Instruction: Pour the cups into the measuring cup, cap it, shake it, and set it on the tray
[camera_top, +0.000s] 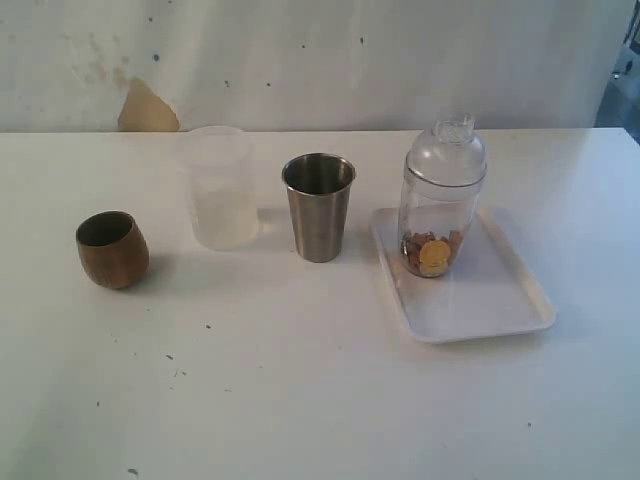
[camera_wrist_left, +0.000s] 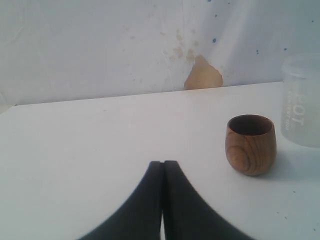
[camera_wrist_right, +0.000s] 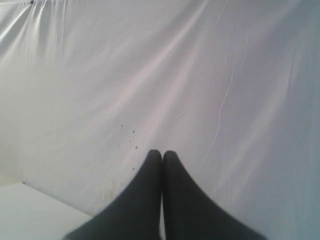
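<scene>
The brown wooden cup (camera_top: 112, 250) stands upright at the left of the table; the left wrist view shows its dark open mouth (camera_wrist_left: 250, 145). The steel tumbler (camera_top: 319, 207) stands upright near the middle. The clear measuring cup (camera_top: 437, 215) stands on the white tray (camera_top: 500, 300) with the dome lid (camera_top: 447, 150) on top and brown and orange bits at its bottom. My left gripper (camera_wrist_left: 163, 162) is shut and empty above the table, well short of the wooden cup. My right gripper (camera_wrist_right: 162, 152) is shut and empty, facing a white cloth wall. Neither gripper shows in the exterior view.
A frosted translucent plastic cup (camera_top: 218, 187) stands between the wooden cup and the tumbler, and shows at the edge of the left wrist view (camera_wrist_left: 301, 100). A stained white wall runs behind the table. A corner of the table (camera_wrist_right: 30, 215) shows in the right wrist view.
</scene>
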